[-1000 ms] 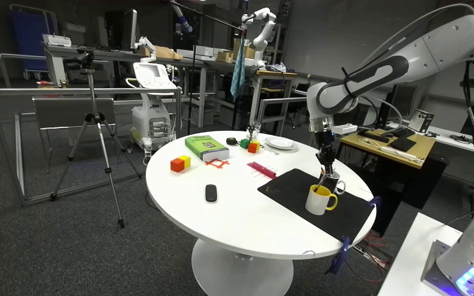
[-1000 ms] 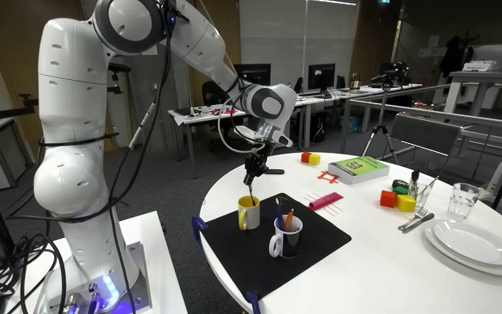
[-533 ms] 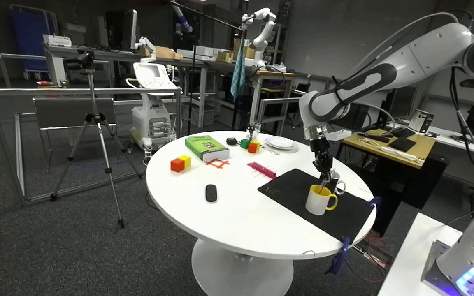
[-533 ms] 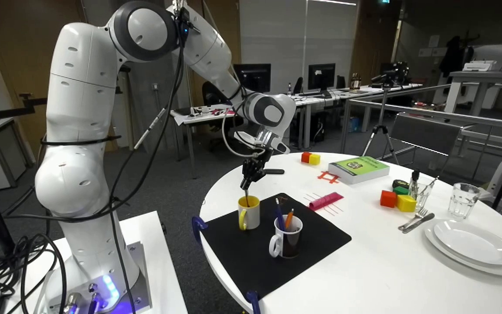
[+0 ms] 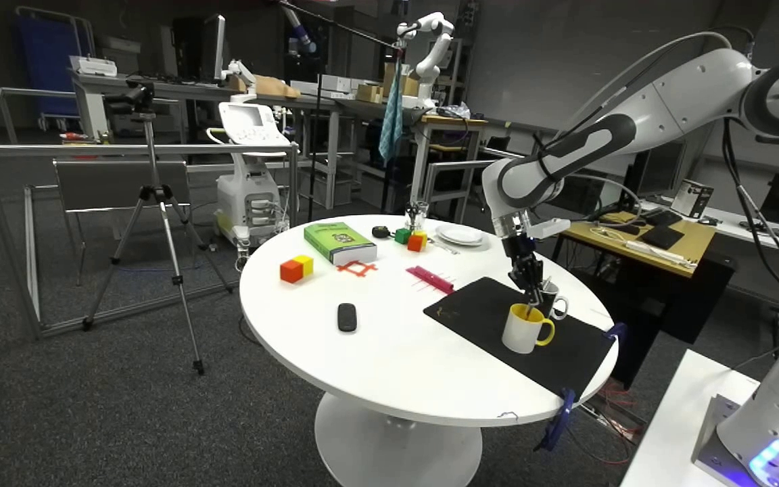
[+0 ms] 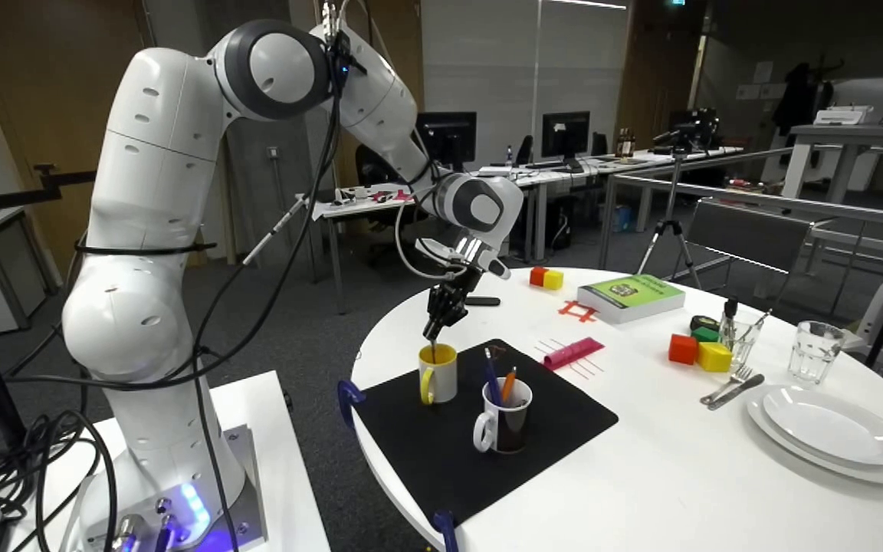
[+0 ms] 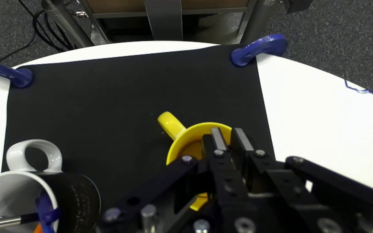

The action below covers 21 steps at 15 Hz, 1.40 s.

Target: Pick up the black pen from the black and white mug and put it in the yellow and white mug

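The yellow and white mug [image 6: 445, 383] stands upright on the black mat, white outside and yellow inside; it also shows in an exterior view [image 5: 519, 335] and in the wrist view [image 7: 186, 144]. My gripper [image 6: 431, 333] points down just above its opening; its fingers [image 7: 231, 139] are close together over the mug. They look shut on the black pen [image 6: 434, 353], whose lower part reaches into the mug; the fingers hide most of it. The black and white mug [image 6: 513, 429] stands beside it with a blue and an orange pen inside; it also shows in the wrist view [image 7: 78, 200].
Blue clamps [image 7: 259, 48] hold the black mat [image 7: 125, 87] at the table edge. A pink strip [image 6: 573, 353], a green book [image 6: 630, 297], coloured cubes [image 6: 683, 349], glasses [image 6: 813, 353], cutlery [image 6: 733, 387] and white plates [image 6: 832, 425] lie on the round table.
My gripper has moved lower and closer to the yellow mug. The pen now sits deeper in that mug and stands more upright. Both mugs have stayed in place.
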Motion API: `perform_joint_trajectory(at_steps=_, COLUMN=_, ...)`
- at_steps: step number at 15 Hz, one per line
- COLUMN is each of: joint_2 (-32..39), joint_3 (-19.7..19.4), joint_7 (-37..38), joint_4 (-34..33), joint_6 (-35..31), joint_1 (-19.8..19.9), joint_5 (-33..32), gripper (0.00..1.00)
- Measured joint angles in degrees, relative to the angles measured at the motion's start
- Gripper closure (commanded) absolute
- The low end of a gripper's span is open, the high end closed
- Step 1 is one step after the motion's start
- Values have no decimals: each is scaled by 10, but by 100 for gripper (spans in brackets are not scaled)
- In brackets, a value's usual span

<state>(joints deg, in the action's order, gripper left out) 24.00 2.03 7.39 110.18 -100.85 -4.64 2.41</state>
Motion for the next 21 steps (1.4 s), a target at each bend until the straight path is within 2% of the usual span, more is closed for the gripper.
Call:
perform_joint_trajectory(at_steps=6, joint_2=12, joint_3=0, joint_7=20, joint_4=-14, joint_6=0, joint_1=0, joint_5=-4, gripper=12)
perform_joint_trajectory(at_steps=8, joint_2=12, joint_3=0, joint_7=21, joint_4=-18, joint_6=0, joint_1=0, joint_5=-5, gripper=0)
perform_joint_trajectory(at_steps=14, joint_2=-19, joint_3=-1, joint_7=21, joint_4=-24, joint_6=-5, joint_1=0, joint_5=-5, gripper=0)
perform_joint_trajectory(at_steps=21, joint_2=-120, joint_3=-7, joint_7=52, joint_4=11, joint_6=-21, joint_1=1, joint_5=-24, gripper=0)
